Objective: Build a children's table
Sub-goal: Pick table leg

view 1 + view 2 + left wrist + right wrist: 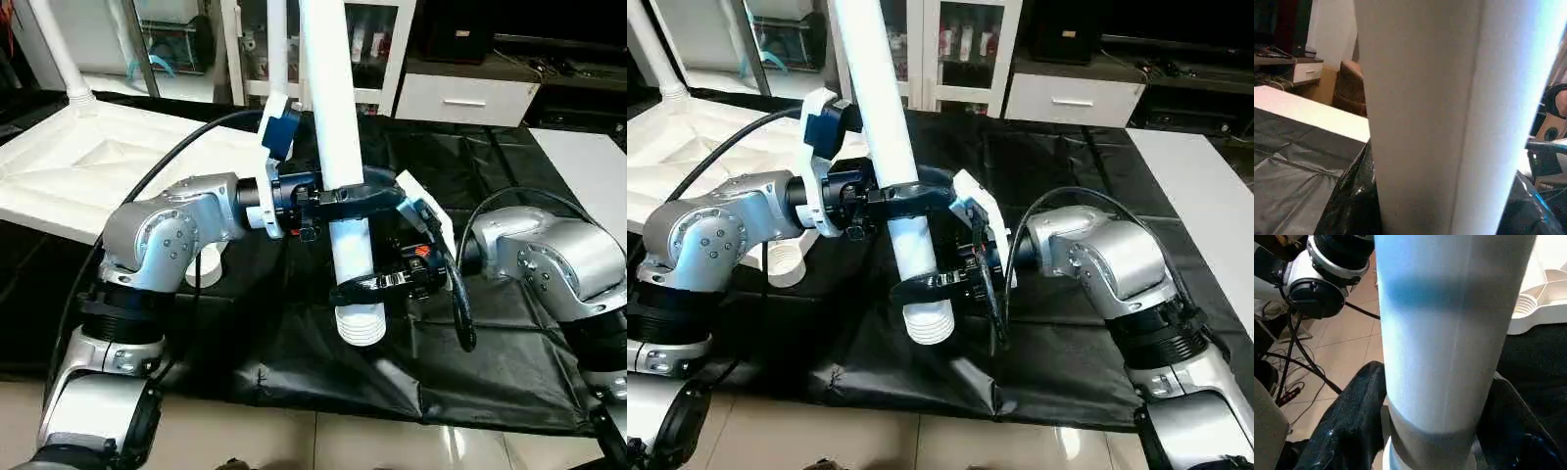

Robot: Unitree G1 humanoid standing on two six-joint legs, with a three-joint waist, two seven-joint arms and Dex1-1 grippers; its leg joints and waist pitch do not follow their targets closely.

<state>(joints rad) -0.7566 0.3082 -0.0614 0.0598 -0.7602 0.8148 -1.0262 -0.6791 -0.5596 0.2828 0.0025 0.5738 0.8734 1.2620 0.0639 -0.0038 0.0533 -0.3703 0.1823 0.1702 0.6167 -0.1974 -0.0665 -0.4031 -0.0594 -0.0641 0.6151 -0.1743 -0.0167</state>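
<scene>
- A white leg is held upright over the black-draped surface, leaning a little, with its ribbed flared end pointing down, above the cloth.
- The left gripper holds the leg around the middle; its black fingers are about half open and wrap the tube from both sides.
- The right gripper holds the same leg lower down, just above the flared end; its fingers are also closed on the tube, at about the same width.
- So both arms grip one leg, the left above and the right below, and the long axis of the leg goes nearly vertical between them.
- The top lies upside down on the surface, to the left and further back, with its ribbed underside up. Two legs already stand in its far corner sockets.
- A near corner socket of the top shows just behind the left forearm. I judge it is the nearest free socket.
- The socket lies to the left of the held leg, so I think the left arm is nearer to it, and the flared end must travel left to come over the socket.
</scene>
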